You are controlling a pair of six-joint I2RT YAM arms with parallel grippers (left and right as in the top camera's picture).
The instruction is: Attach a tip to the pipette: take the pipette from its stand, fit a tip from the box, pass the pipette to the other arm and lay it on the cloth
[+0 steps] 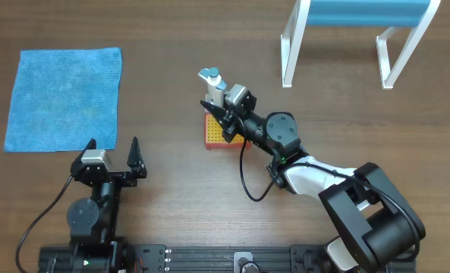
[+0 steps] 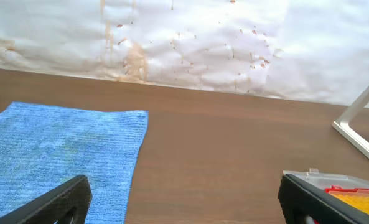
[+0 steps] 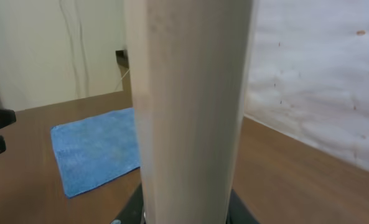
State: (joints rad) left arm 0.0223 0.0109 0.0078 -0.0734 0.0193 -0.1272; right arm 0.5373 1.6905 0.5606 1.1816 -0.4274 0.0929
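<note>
The white pipette (image 1: 213, 82) with a blue cap stands nearly upright above the orange tip box (image 1: 218, 133), and my right gripper (image 1: 225, 108) is shut on its body. In the right wrist view the pipette's pale shaft (image 3: 190, 106) runs straight up between my fingers. Whether a tip is on its lower end is hidden. The blue cloth (image 1: 64, 98) lies flat at the table's far left. My left gripper (image 1: 112, 153) stands open just in front of the cloth's near right corner, holding nothing. Its fingers (image 2: 56, 202) frame the cloth (image 2: 60, 149) and the tip box (image 2: 352, 194).
The white pipette stand (image 1: 354, 34) with a blue top occupies the far right of the table; one leg (image 2: 358, 121) shows in the left wrist view. Bare brown tabletop lies between cloth and tip box. A black cable (image 1: 243, 178) hangs by the right arm.
</note>
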